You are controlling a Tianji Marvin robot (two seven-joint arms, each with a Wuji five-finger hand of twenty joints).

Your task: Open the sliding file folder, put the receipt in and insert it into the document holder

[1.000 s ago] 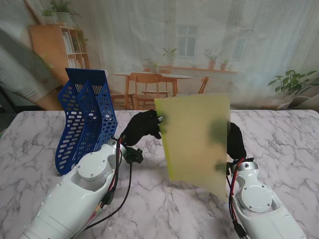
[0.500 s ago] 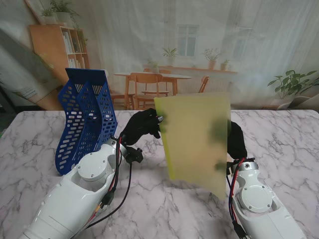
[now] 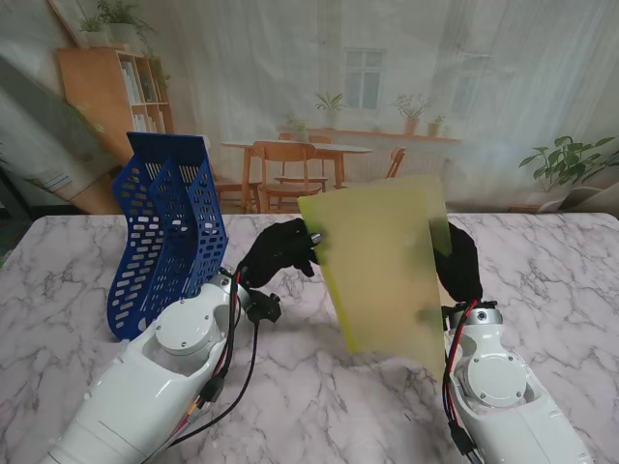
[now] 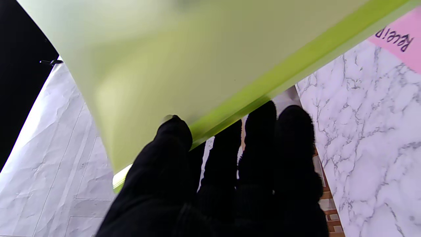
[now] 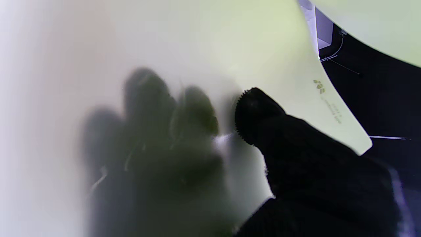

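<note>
File folder (image 3: 385, 266): yellow-green, held tilted above the marble table (image 3: 87, 261).
Left hand (image 3: 279, 251): pinches its left edge.
Right hand (image 3: 458, 261): grasps its right side.
Receipt (image 4: 399, 38): pink, on the table.
Document holder (image 3: 166, 227): blue, at the left.

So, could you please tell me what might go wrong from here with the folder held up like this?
1. The receipt lies on the table, not in the file folder, so it could be filed empty.
2. The left hand pinches only the folder's edge; it may slip.
3. The flexing folder may catch on the document holder.
</note>
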